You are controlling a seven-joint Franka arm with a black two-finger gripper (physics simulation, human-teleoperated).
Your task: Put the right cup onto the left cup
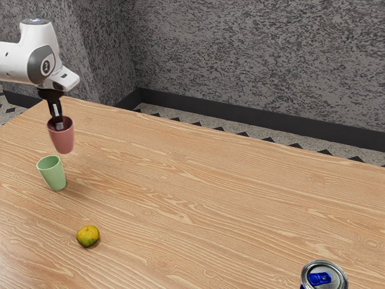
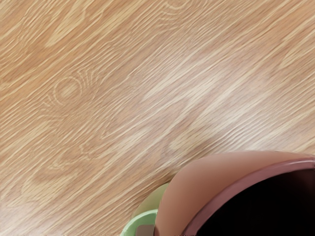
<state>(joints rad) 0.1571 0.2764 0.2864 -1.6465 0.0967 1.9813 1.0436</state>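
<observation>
My fingers [image 1: 59, 125] pinch the tapered pink cup [image 1: 64, 141] by its wall; lowered off-centre, it could tip the tapered light-green cup [image 1: 54, 176].

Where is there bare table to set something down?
Open table spreads between the fruit and the can, and beyond both toward the far edge. It's crowded around the green cup, with the pink cup in the tool close by.

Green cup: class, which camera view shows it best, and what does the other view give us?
The exterior view: there the green cup can be seen from open rim to base. In the wrist view, part of its rim and side appears beside the pink cup; its base is hidden.
</observation>
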